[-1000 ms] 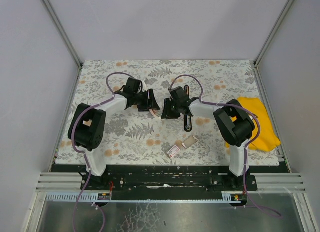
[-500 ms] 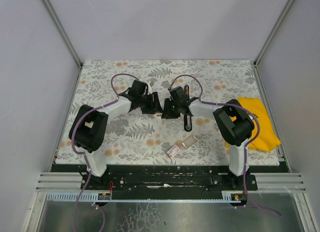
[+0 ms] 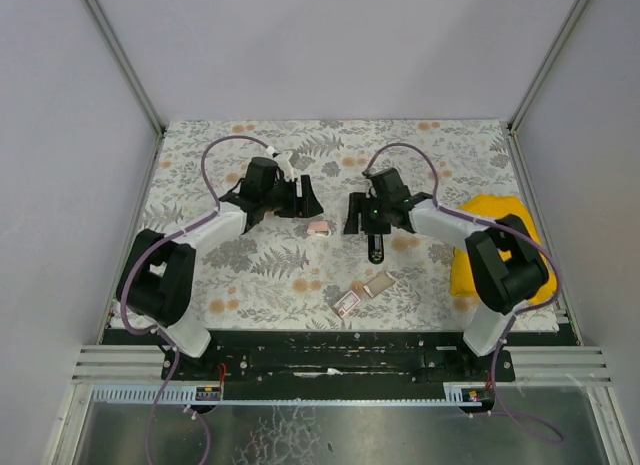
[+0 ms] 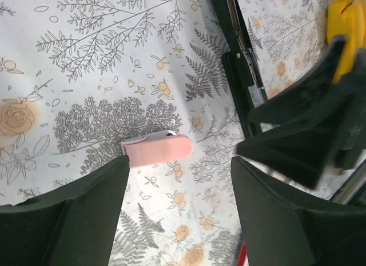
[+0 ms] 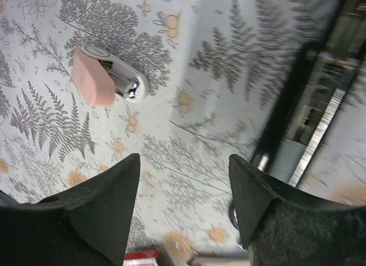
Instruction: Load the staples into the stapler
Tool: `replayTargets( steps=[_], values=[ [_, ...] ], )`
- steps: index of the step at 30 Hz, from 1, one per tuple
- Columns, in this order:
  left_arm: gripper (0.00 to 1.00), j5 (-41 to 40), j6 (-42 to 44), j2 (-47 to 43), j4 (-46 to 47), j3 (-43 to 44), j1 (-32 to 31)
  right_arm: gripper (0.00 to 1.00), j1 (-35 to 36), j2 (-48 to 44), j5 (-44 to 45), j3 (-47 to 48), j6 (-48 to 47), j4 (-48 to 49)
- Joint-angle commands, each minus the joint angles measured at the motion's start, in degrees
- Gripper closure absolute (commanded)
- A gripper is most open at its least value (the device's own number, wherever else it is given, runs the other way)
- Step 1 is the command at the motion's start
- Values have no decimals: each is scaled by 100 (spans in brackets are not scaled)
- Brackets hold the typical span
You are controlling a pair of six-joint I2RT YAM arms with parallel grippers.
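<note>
Both my grippers hover over the floral table (image 3: 250,275), both empty. My left gripper (image 4: 178,163) has its fingers apart, with a small pink clip-like piece (image 4: 157,150) lying flat on the table just below the gap, untouched. My right gripper (image 5: 183,160) also has its fingers spread, nothing between them. The stapler (image 3: 375,249) lies mid-table, just right of the pink piece and apart from it. Its long axis runs near-far, and its near end pokes out from under my right gripper. In the right wrist view its two long black parts lie side by side, one showing a ribbed metal strip. I can't tell which end is hinged. A flat opened packet (image 3: 362,290) lies nearer, and a yellow cloth (image 3: 495,210) is far right.
</note>
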Motion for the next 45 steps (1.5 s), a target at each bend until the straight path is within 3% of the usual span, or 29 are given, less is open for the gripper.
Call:
replayTargets(
  steps=[1,7,18,22,28,30,34,37,45],
  values=[
    [28,482,1179,294,907,-267,21,29,-271,-770,-213,-340,-241,-145],
    [26,852,1510,588,2321,-712,33,26,-372,-1540,-414,-752,-229,-190],
    [26,1347,1605,1396,2145,-357,33,25,-378,-1984,-600,-936,-159,-232],
    [31,1011,1697,1315,1971,-485,25,25,-375,-1993,-704,-933,-90,-128],
    [49,494,1605,1006,1815,-726,-131,25,-382,-2001,-667,-904,-80,-160],
    [51,398,1565,884,1777,-856,-202,25,-383,-2010,-603,-916,-72,-198],
    [49,75,1486,635,1761,-1101,-355,25,-385,-2027,-599,-979,-34,-163],
    [37,-426,1556,589,1657,-1160,-537,25,-390,-2036,-639,-998,9,-108],
    [36,-1338,1661,487,1628,-1336,-763,25,-386,-2115,-569,-1050,27,-116]
  ],
)
